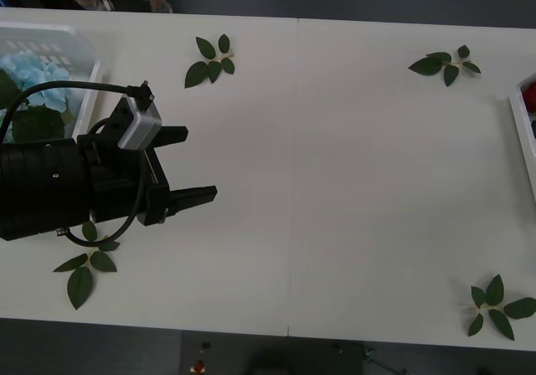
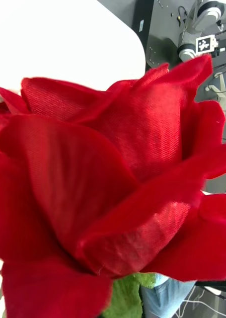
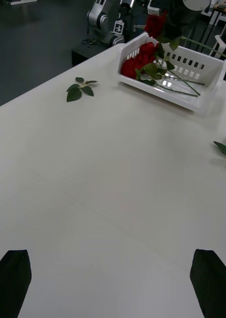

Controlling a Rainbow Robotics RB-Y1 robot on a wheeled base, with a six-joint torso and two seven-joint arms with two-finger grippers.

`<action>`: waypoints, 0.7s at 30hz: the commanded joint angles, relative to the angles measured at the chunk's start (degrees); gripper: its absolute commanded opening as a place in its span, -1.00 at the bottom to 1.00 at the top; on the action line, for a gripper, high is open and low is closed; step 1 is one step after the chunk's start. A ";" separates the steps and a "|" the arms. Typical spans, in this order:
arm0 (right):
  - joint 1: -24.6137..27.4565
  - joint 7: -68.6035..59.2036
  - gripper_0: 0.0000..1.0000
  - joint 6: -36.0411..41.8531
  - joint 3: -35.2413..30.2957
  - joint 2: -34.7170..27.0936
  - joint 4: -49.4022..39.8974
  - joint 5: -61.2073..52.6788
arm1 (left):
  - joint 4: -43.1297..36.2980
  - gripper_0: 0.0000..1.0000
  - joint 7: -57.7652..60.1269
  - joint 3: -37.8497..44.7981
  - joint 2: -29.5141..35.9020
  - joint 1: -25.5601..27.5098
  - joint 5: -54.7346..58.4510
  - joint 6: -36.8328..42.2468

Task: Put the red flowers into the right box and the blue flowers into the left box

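Left claw (image 1: 194,164): I am holding it over the left part of the worktop (image 1: 335,182), fingers apart and carrying nothing, pointing toward the middle.

Left box (image 1: 50,36): it is sitting at the far-left corner with the blue flowers (image 1: 35,78) already inside.

Right box (image 3: 192,102): it is sitting at the right end with red flowers (image 3: 137,57) lying in it, heads toward one end wall, stems (image 3: 175,89) running along its length.

Right claw: one rose head (image 2: 108,174) is pressing close against its camera; whether the fingers are gripping it I cannot tell. From the left wrist, a rose (image 3: 155,22) is hanging above the right box, long axis nearer level.

Risk, my judgement: released off-centre, that rose could catch the rim and tip out onto the worktop.
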 commanded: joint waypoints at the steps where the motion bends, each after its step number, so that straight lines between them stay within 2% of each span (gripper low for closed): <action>1: -1.46 -2.38 0.24 -0.47 -0.76 -0.24 -0.03 0.29 | -1.68 0.87 -1.72 0.26 0.61 -0.43 0.00 -0.20; 4: -1.38 -2.03 0.57 -0.47 -0.76 -0.24 -0.20 -0.50 | -1.68 0.87 -1.72 0.26 0.61 -0.43 0.00 -0.20; 7: -1.38 -0.80 0.70 0.32 -0.85 -0.51 -1.61 -3.93 | -1.68 0.86 -1.72 0.26 0.61 -0.43 0.00 -0.20; 11: -1.02 5.44 0.74 5.68 -2.96 -2.26 -7.50 -11.92 | -1.68 0.86 -1.72 0.26 0.61 -0.43 0.00 -0.20; 16: 3.37 13.35 0.75 17.90 -10.08 -7.27 -26.13 -27.66 | -1.68 0.87 -1.72 0.26 0.61 -0.43 0.00 -0.20; 21: 10.31 18.27 0.76 20.19 -12.98 -13.78 -48.98 -41.10 | -1.68 0.86 -1.72 0.26 0.61 -0.43 0.00 -0.20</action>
